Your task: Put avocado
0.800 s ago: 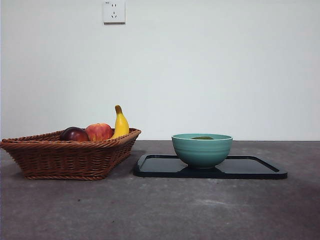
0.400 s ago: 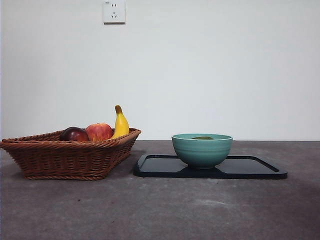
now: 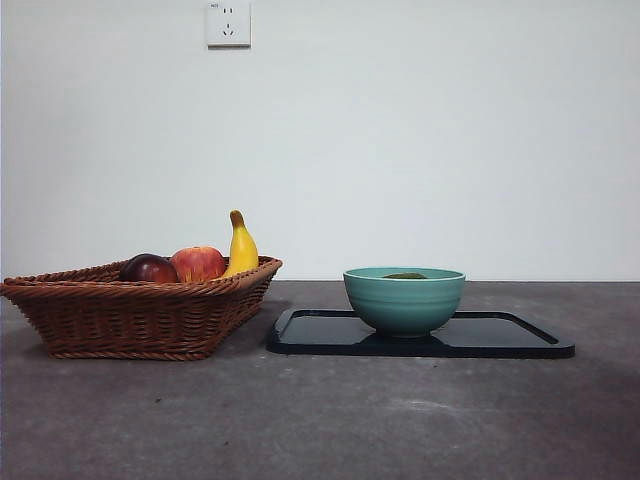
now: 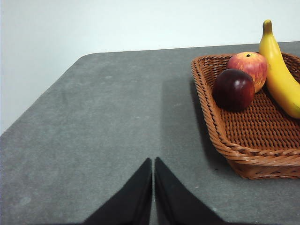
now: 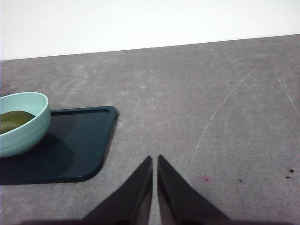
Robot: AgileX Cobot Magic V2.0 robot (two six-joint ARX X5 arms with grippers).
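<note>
1. Plainly, the avocado (image 3: 405,275) lay inside the teal bowl (image 3: 404,300); from the front only a thin dark-green sliver of it showed above the bowl's rim.
2. The right wrist view showed more of it: the dull green fruit (image 5: 14,120) rested against the bowl's pale inner wall (image 5: 35,110), though the picture's edge cut both off.
3. The bowl stood on the black tray (image 3: 500,335), toward the tray's end nearest the wicker basket (image 3: 140,310).
4. The basket sat just beside the tray, apart from it, on the grey table (image 3: 330,420).
5. In the basket, the front view showed a dark red-purple fruit (image 3: 148,268), a red apple (image 3: 198,263) touching it, and a banana (image 3: 240,248) standing up against the wall nearest the bowl.
6. The left wrist view looked down into the basket (image 4: 243,154) and showed what the front view hid: its woven floor, and more of the banana (image 4: 280,75), leaning stem up beside the apple (image 4: 248,65) and the dark fruit (image 4: 233,89).
7. The left gripper (image 4: 153,161) hung over bare table near the basket, its jaws closed together on nothing.
8. The right gripper (image 5: 154,159) hung over bare table near the tray's far end from the bowl, jaws likewise pressed together and empty.
9. Neither gripper appeared in the front view, which alone showed the white wall socket (image 3: 228,22) above the basket.
</note>
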